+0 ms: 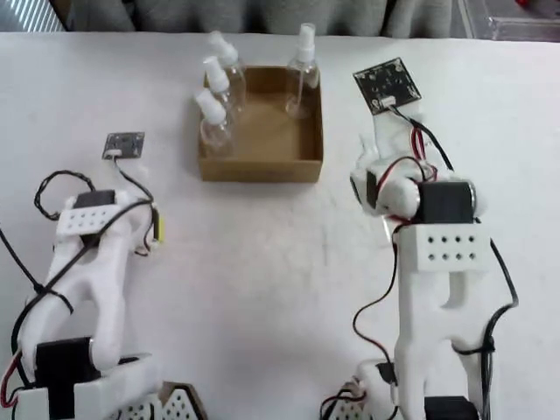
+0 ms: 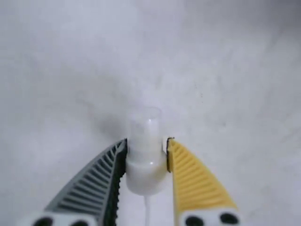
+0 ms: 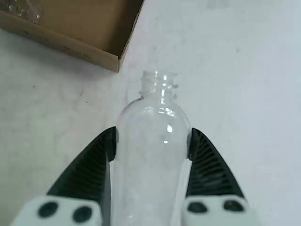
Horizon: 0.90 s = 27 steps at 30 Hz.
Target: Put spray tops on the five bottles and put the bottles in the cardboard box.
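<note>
Left wrist view recorded the left end effector (image 2: 146, 142) pinching a spray top (image 2: 145, 162) by its collar over the worktop (image 2: 225, 61). Four capped bottles (image 1: 216, 122) stood in the cardboard box (image 1: 261, 166). Beside the box, the right end effector (image 3: 151, 134) clamped an open-necked bottle (image 3: 153, 113). Risks judged: the tube missing the neck, or the smooth bottle twisting during threading.

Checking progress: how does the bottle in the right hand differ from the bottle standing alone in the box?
The bottle in the right hand has a bare threaded neck; the lone boxed bottle wears a spray top. The first is gripped outside the cardboard box; the second stands inside it, untouched. Both are clear.
</note>
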### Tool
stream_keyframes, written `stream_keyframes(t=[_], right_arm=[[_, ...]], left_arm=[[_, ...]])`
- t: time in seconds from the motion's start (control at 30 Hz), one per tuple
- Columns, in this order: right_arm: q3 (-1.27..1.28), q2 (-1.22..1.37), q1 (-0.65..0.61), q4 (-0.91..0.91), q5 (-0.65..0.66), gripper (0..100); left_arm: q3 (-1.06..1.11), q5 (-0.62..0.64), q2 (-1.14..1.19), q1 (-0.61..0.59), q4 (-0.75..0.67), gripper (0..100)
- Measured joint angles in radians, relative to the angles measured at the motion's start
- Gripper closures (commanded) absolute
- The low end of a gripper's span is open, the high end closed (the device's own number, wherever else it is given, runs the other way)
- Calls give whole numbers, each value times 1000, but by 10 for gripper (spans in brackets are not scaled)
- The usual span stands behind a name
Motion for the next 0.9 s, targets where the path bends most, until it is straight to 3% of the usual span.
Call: stream_keyframes(t=[0.13,0.37,0.57,0.9], right_arm=[[0,-8,-46,-52,-28,984],[5,-40,-86,-166,-325,983],[193,-143,-193,-272,-348,983],[703,-480,-328,-695,-350,983]], left_arm=[[0,0,-89,-11,17,978],[-57,0,-413,-12,189,977],[-196,5,-608,-12,216,977],[-459,400,-634,41,219,978]])
